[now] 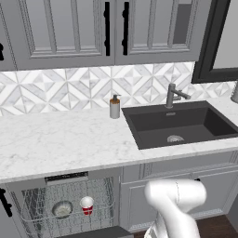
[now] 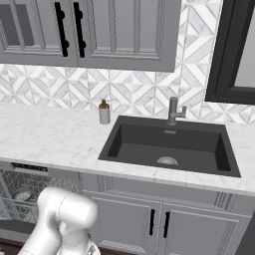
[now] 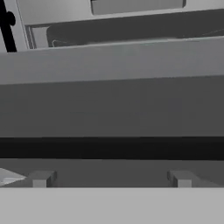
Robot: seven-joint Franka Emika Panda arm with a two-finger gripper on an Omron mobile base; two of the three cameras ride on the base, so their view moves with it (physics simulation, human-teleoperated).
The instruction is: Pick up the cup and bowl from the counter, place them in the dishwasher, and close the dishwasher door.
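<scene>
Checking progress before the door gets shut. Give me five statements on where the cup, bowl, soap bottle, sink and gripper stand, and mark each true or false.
1. The cup stands in the dishwasher rack. True.
2. The bowl lies on the counter. False: it sits in the rack, beside the cup.
3. The soap bottle stands on the counter, left of the sink. True.
4. The sink holds dishes. False: nothing lies in its basin.
5. The gripper is shut on the cup. False: its jaws stand open, close to the dishwasher door, holding nothing.
</scene>
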